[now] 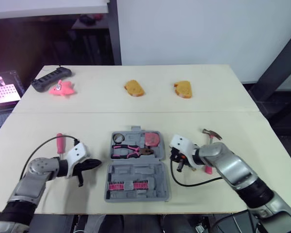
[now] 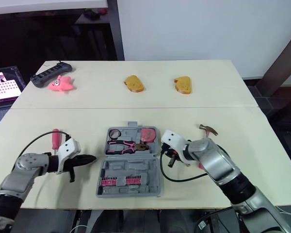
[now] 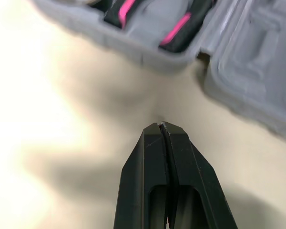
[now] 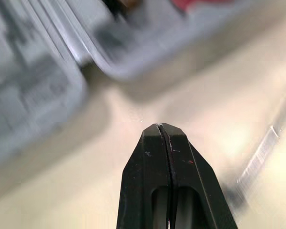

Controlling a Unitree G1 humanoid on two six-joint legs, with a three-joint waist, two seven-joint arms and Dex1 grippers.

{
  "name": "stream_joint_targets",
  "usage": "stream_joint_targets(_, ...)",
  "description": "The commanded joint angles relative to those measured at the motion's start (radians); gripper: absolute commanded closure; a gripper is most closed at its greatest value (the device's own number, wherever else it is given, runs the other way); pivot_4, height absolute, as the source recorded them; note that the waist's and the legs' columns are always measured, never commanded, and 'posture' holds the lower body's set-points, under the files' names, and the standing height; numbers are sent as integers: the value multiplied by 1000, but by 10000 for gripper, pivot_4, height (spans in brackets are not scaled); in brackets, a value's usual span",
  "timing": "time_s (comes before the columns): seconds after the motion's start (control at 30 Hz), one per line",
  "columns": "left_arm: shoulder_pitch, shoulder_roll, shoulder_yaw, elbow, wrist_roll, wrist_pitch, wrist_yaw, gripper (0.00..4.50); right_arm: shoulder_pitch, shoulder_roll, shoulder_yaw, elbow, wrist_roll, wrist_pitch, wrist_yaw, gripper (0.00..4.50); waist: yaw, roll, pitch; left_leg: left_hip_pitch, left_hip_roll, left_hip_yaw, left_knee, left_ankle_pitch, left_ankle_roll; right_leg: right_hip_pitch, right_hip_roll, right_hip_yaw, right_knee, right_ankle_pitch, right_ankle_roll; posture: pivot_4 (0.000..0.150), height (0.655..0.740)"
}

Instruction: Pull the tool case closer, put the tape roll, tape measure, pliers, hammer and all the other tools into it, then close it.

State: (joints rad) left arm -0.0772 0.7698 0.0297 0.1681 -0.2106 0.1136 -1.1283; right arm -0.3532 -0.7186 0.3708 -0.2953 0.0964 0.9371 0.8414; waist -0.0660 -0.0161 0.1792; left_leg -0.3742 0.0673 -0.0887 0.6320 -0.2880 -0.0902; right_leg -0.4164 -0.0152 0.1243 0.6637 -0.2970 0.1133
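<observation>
**Open case between two shut, empty grippers**

The smooth, pale table (image 1: pixel 136 97) holds the grey moulded-plastic tool case (image 1: pixel 136 171), lying open between the arms. The left gripper (image 3: pixel 162 126) and right gripper (image 4: pixel 160 126) flank it, both pinched closed on nothing. The right arm half hides the hammer (image 1: pixel 211 135). The pliers (image 1: pixel 128 151), tape measure (image 1: pixel 154 141) and ring-shaped tape roll (image 1: pixel 119 138) sit inside the case. The left arm covers the tip of the pink-handled screwdriver (image 1: pixel 59 143).

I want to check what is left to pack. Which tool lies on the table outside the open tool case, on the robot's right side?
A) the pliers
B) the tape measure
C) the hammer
C: the hammer lies on the table to the right of the tool case, partly under the right arm, while the pliers and the tape measure sit inside the case.
</observation>
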Motion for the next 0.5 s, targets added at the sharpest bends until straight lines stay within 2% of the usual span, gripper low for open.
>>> stream_joint_targets(0.03,38,69,133,-64,-87,28,-24,44633,85,-70,-117,-112,58,-13,29,45000,0,0,0,0,0,0,0,0,0,0,0,0,0,0,0,1500,7400)
stream_joint_targets(0.1,71,101,187,-74,-118,39,-39,44633,156,-109,-204,-152,94,-61,48,45000,-1,0,1,0,0,0,0,0,0,-1,0,0,0,0,0,1500,7400)
stream_joint_targets(0.2,129,164,307,-36,-164,52,-73,44633,296,-136,-444,-167,171,-123,75,45000,-3,-2,3,0,0,1,0,0,0,0,0,1,0,0,0,1500,7400)
stream_joint_targets(0.23,141,180,333,-18,-170,49,-79,44890,335,-145,-502,-163,187,-150,90,42449,-3,-2,4,1,0,2,0,0,0,0,0,1,0,-1,1,1500,7400)
stream_joint_targets(0.27,164,218,385,54,-163,30,-93,40763,419,-154,-642,-131,220,-198,150,39111,-3,-2,4,1,0,2,0,0,0,0,0,1,0,-1,0,1500,7400)
stream_joint_targets(0.3,180,245,420,106,-157,15,-104,39507,480,-161,-740,-106,246,-232,192,36776,-2,-3,4,1,0,2,0,0,0,0,0,1,0,-1,0,1500,7400)
stream_joint_targets(0.33,194,273,462,173,-156,1,-112,36729,546,-162,-857,-67,269,-273,239,32240,-1,-4,5,1,0,2,0,0,0,0,0,1,0,-1,0,1500,7400)
stream_joint_targets(0.37,204,292,493,225,-157,-12,-114,31695,597,-164,-942,-29,281,-310,270,26991,1,-5,6,1,0,2,0,0,0,0,0,1,0,-2,0,1500,7400)
stream_joint_targets(0.5,205,323,538,386,-147,-81,-121,11395,713,-173,-1069,100,269,-466,327,7104,-3,-6,7,2,0,5,0,-1,1,2,-1,2,-3,-5,-3,1500,7400)
